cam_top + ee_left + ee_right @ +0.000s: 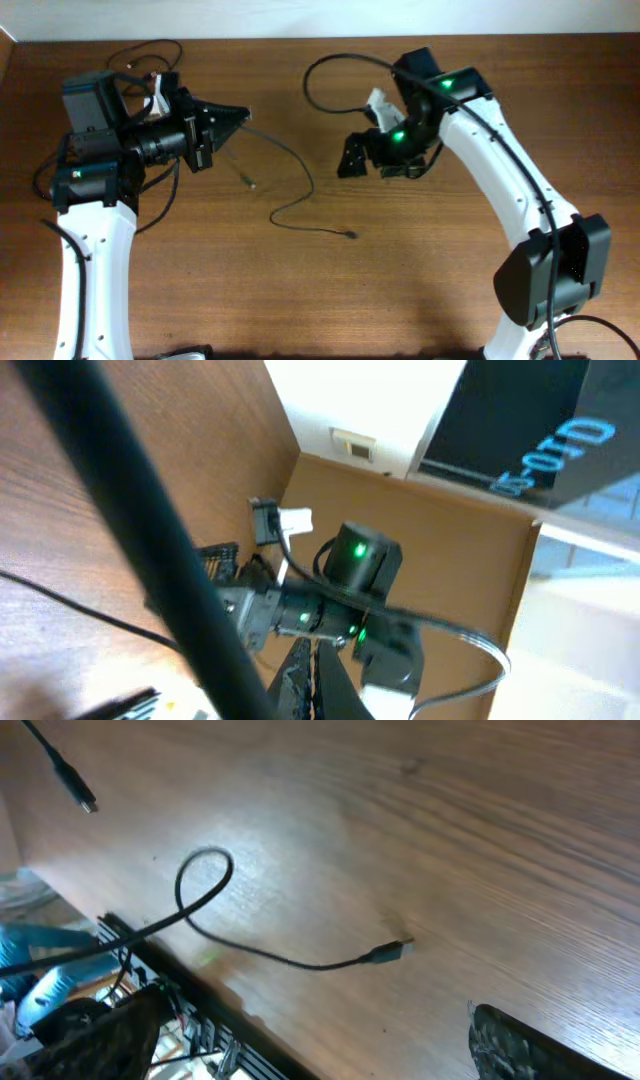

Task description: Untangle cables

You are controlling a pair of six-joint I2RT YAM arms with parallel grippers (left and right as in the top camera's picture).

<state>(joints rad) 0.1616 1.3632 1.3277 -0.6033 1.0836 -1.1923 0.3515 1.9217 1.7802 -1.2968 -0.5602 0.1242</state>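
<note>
My left hand (pixel 242 116) is pressed together at 10 o'clock on the counter (pixel 400 300). It seems to be pinching a thin black cable (pixel 305 170), though the contact is too small to be sure. The cable's long axis runs toward 4 o'clock, curling back to a plug end (pixel 350 235) near centre. One shorter strand (pixel 240 160) points to 6 o'clock. My right hand (pixel 351 158) hangs spread at 1 o'clock, touching neither. Bare wood runs to the 6 o'clock edge.

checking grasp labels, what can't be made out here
- Left wrist: a blurred black bar covers the foreground.
- Overhead: the thin cable is too fine to tell whether the left gripper holds it.
- Right wrist: the looped cable is cut off by the left edge.
</note>
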